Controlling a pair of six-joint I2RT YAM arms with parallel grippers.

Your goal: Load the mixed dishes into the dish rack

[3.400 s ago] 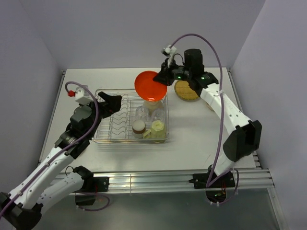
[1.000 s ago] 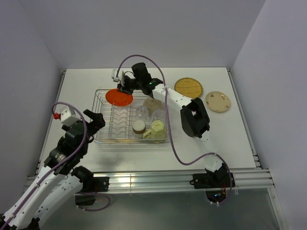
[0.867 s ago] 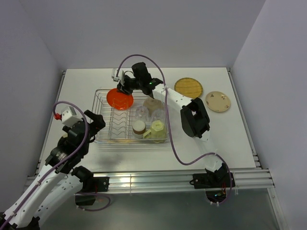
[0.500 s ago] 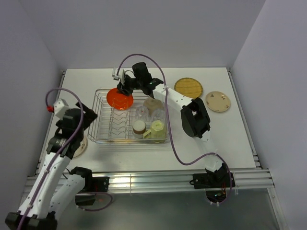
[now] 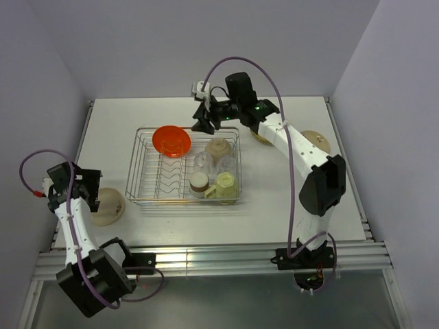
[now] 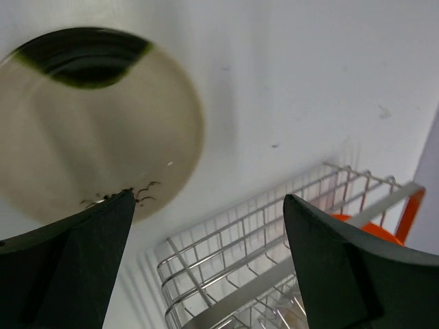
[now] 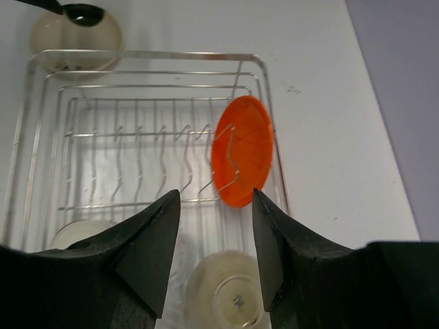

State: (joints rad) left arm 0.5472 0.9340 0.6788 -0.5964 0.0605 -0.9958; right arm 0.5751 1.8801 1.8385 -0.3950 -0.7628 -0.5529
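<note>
Mixed dishes are gathered mostly in the dish rack (image 5: pixel 143 168), which is seen below the right pincer (image 7: pixel 216 197). That pincer is held partly open above the rack's far edge, with nothing between its jaws. The orange plate (image 7: pixel 244 161) is propped on edge among the wire dividers, ahead of and below the fingertips and apart from them. A beige bowl (image 7: pixel 223 291) lies upturned below its fingers. A clear plastic cup (image 5: pixel 203 162), a brown metallic cup (image 5: pixel 199 181) and a pale green mug (image 5: pixel 227 183) are grouped farther from it. The left pincer (image 6: pixel 206 199) is spread wide and empty over the surface (image 6: pixel 309 82), outside the rack. A tan plate (image 6: pixel 89 130) lies flat beneath one of its fingers, and the rack's corner is seen beneath the other.
</note>
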